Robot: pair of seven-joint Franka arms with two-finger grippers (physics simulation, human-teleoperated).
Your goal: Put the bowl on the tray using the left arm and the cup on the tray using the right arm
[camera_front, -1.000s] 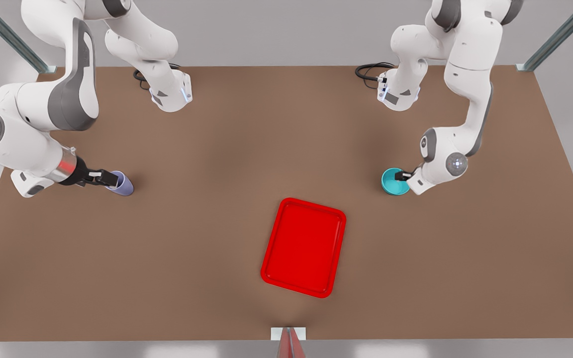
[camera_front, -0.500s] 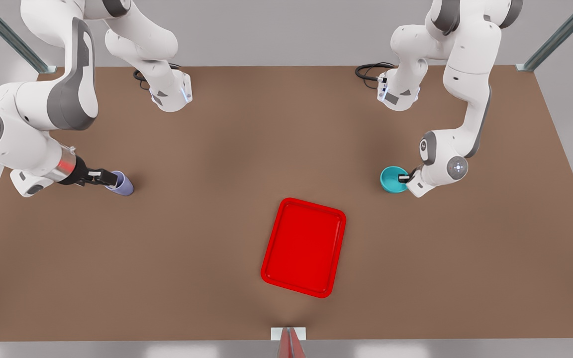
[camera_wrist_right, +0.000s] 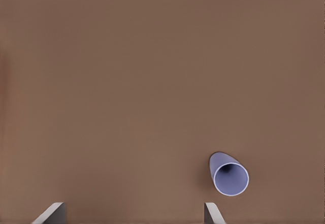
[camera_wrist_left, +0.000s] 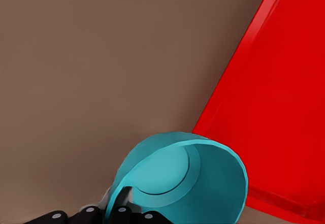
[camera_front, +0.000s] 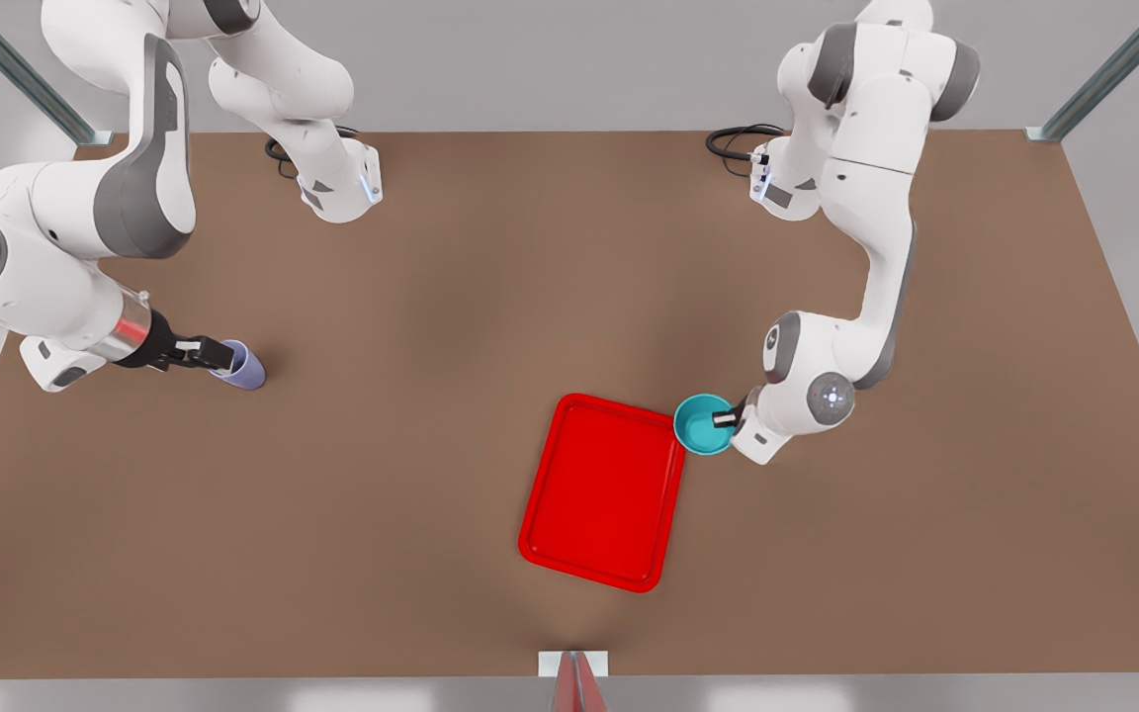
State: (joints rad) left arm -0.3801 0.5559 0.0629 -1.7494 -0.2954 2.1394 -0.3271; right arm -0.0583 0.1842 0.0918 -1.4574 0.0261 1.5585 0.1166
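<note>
The left end effector [camera_front: 725,419] is closed on the rim of the bowl [camera_front: 703,425], one finger inside and one outside. The bowl hangs just beside the tray [camera_front: 604,494], at the corner on the front view's right, and its edge seems to overlap the tray's raised rim. In the left wrist view the bowl [camera_wrist_left: 188,178] appears tilted, with its opening turned to the camera, and the tray [camera_wrist_left: 274,107] lies close behind it.

The right end effector [camera_front: 202,353] is well apart from the tray, on the front view's left, near the cup [camera_front: 245,368]. Its fingers [camera_wrist_right: 213,213] are spread wide and hold nothing. The cup [camera_wrist_right: 231,177] stands on the desk [camera_front: 431,277]. I think it is beyond the fingers and not between them, but this is hard to judge.

Some risks, in my judgement:
- A pinch on the rim only is weak, so the bowl may turn or slip during the carry.
- If the bowl travels too low, it can hit the tray's rim and push the tray.
- If it is released while tilted, it may roll or land half on the rim.
- The right end effector may close beside the cup and knock it over.
</note>
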